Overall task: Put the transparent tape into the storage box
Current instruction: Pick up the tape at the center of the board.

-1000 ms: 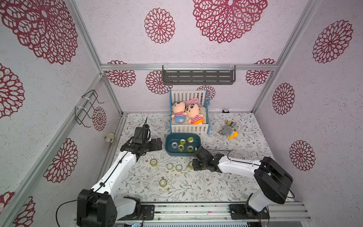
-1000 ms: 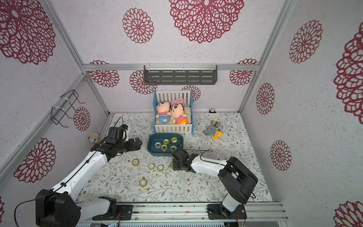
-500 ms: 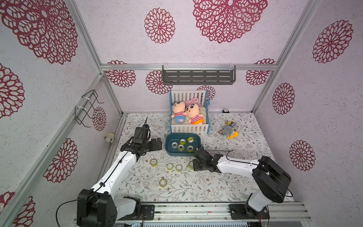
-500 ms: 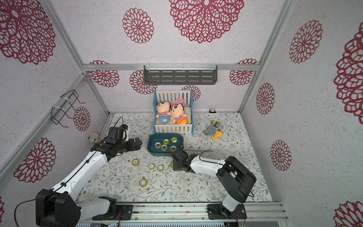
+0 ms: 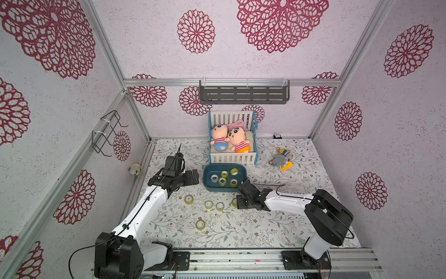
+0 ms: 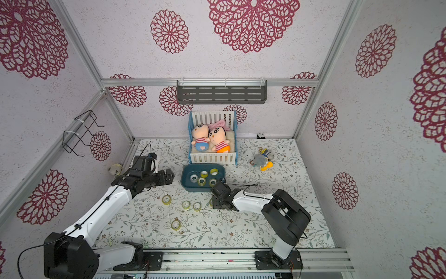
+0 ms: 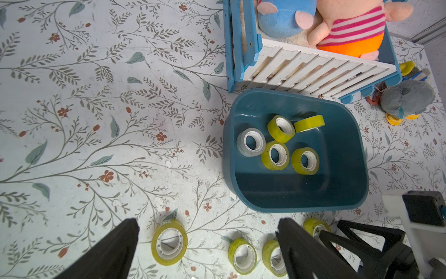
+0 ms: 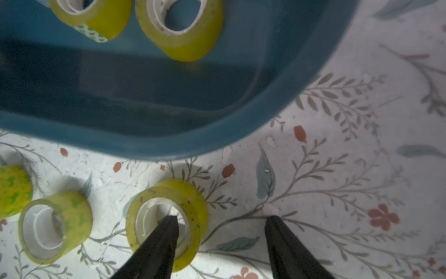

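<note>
The storage box (image 5: pixel 206 180) (image 6: pixel 184 180) is a teal tub in front of the crib, with several tape rolls (image 7: pixel 275 154) lying in it. My right gripper (image 8: pixel 220 221) (image 5: pixel 237 202) is open at the mat by the box's near right corner (image 8: pixel 169 135). One finger (image 8: pixel 166 232) sits over the white core of a yellowish transparent tape roll (image 8: pixel 193 200), the other on bare mat. My left gripper (image 7: pixel 207 223) (image 5: pixel 194 175) hovers open and holding nothing, left of the box. Other rolls (image 5: pixel 188 199) (image 7: pixel 169 242) lie loose on the mat.
A white-and-blue crib (image 5: pixel 233 158) with two plush dolls stands right behind the box. A grey plush toy (image 5: pixel 281 159) lies at the back right. A grey shelf (image 5: pixel 243 95) and a wire rack (image 5: pixel 107 132) hang on the walls.
The right arm has shifted slightly to the left, its gripper staying low at the roll by the box. The left arm has not moved.
</note>
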Controlling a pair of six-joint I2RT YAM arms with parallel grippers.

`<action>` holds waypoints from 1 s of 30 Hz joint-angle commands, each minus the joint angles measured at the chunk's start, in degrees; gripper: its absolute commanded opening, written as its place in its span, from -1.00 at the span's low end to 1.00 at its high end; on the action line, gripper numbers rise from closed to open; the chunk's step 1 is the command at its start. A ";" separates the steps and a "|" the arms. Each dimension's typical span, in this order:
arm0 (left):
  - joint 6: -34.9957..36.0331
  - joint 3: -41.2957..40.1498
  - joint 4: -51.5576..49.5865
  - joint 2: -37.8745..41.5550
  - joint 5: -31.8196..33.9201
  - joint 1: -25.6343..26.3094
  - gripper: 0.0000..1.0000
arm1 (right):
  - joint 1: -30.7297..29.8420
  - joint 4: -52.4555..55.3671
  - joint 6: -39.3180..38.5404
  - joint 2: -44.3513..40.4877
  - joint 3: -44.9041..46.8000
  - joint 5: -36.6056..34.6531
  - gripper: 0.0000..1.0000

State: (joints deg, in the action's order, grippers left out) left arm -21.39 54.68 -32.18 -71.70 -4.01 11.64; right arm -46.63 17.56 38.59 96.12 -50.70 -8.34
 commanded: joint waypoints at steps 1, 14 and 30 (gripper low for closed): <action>0.43 -0.42 0.34 0.08 0.14 -0.03 0.95 | 0.38 4.92 0.24 -1.85 0.49 -3.12 0.29; 0.21 -0.27 0.35 -0.46 -0.49 -0.04 0.95 | 2.95 3.32 -2.90 -9.78 5.62 2.83 0.33; 0.29 -0.18 0.18 -0.45 -0.21 -0.04 0.95 | 3.30 -0.17 -1.73 -1.35 4.63 5.52 0.36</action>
State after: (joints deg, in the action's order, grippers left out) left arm -21.39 54.68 -32.21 -71.70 -4.21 11.64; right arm -43.62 16.64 36.49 92.16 -46.41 -4.23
